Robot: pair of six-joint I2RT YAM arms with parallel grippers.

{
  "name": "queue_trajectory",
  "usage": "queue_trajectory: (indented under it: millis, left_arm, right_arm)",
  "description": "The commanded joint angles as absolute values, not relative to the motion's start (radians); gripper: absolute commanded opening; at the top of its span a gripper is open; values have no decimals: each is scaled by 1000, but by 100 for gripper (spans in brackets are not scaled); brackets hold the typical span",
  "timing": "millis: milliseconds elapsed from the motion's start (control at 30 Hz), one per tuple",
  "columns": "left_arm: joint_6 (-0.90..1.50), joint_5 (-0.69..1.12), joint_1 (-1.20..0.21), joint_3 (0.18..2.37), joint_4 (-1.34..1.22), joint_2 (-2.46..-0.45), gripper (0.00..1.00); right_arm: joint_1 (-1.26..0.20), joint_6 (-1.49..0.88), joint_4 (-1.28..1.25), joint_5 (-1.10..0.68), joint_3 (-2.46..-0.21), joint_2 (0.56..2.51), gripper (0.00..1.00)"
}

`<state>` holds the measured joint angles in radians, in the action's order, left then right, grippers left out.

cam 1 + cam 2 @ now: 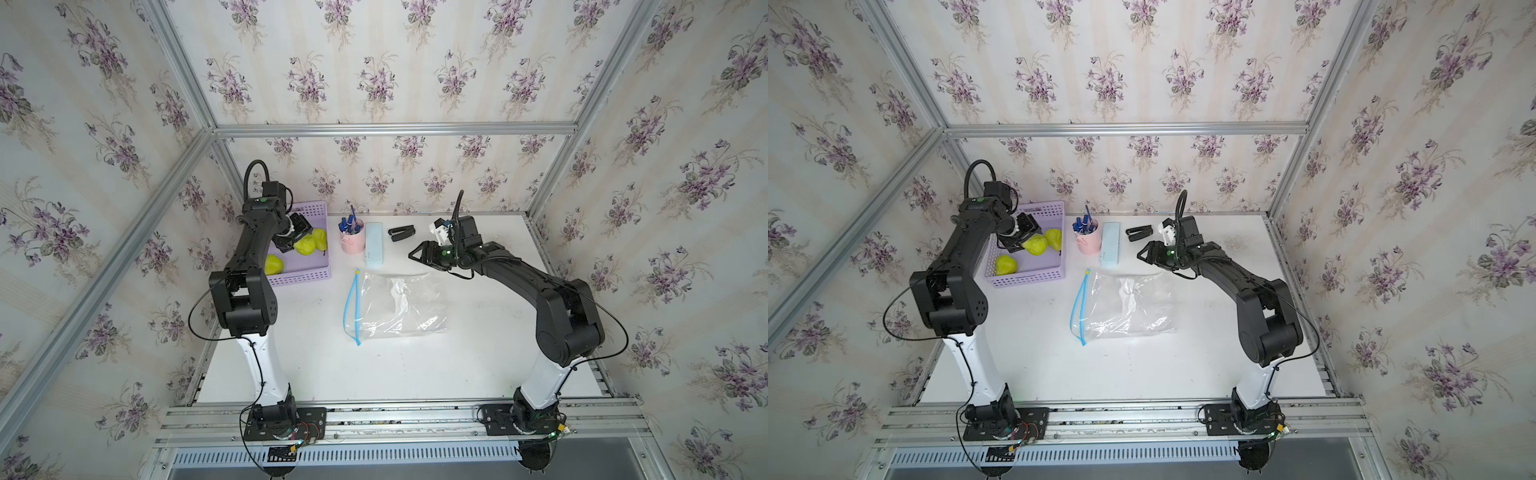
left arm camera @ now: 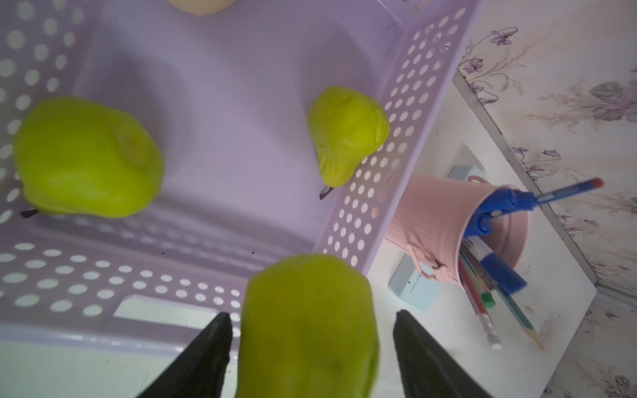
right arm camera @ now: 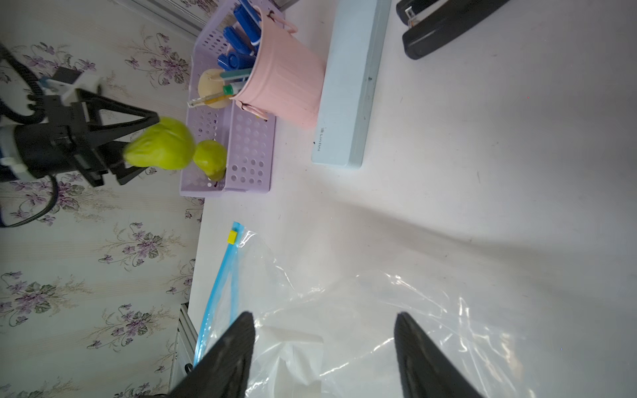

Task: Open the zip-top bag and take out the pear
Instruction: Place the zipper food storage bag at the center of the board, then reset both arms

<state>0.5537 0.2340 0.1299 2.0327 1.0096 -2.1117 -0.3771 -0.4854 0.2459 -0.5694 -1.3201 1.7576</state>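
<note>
Three green pears are counted: two loose pears [image 1: 274,264] are lying in the single lilac basket [image 1: 303,277], and a third pear [image 2: 306,348] is framed over the basket by the fingers of the left gripper [image 2: 312,315], which are spread with a gap on each side of the fruit. One zip-top bag [image 1: 399,303] is laid flat at mid-table, well apart from that pear, with its blue zip strip turned toward the basket and bowed apart. The right gripper [image 3: 324,315] is seen open and empty above the bag's far edge. One pink bucket [image 1: 353,243] of pens, one pale blue box [image 1: 374,247] and one black stapler [image 1: 401,232] are set behind the bag. A cream object [image 3: 208,86] in the basket is shown by the wrist views but is not made out in either top view. The bag's yellow tab [image 3: 233,237] is shown in the right wrist view and both top views.
</note>
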Motion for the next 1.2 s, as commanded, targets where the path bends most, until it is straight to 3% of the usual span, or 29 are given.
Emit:
queue_trajectory:
  millis: [0,100,233,400,500,633,900,1100,1167]
  left_arm:
    - [575,216,135,2096,1036,-2130,90]
    - [567,193,138,2122,1055,-2058,100]
    - [535,171,141,2006,1028,-1813,100]
    - [496,136,146,1530,801,-1388,100]
    - [484,84,146,1218,648,-1176,100]
    - [470,19,143,923,482,-1026,100]
    - [182,-131,80,497,-92,-921,100]
    - [122,-154,22,358,-501,-1185,100]
    - [98,-191,-9,428,-482,-1260,100]
  right_arm:
    - [-368,-410,337,-568,-1349,1701,68]
    - [-361,-358,395,-515,-1361,1637,69]
    - [-333,-312,362,-403,-1260,1511,74]
    - [-240,-293,172,-194,-996,1343,86]
    - [-174,-301,44,-93,-853,1289,99]
    - [-157,-233,-147,90,-682,1227,100]
    - [-126,-51,-826,290,-241,1139,100]
    - [-93,-66,-1202,227,-136,1309,100]
    - [-89,-22,-1229,209,-148,1343,100]
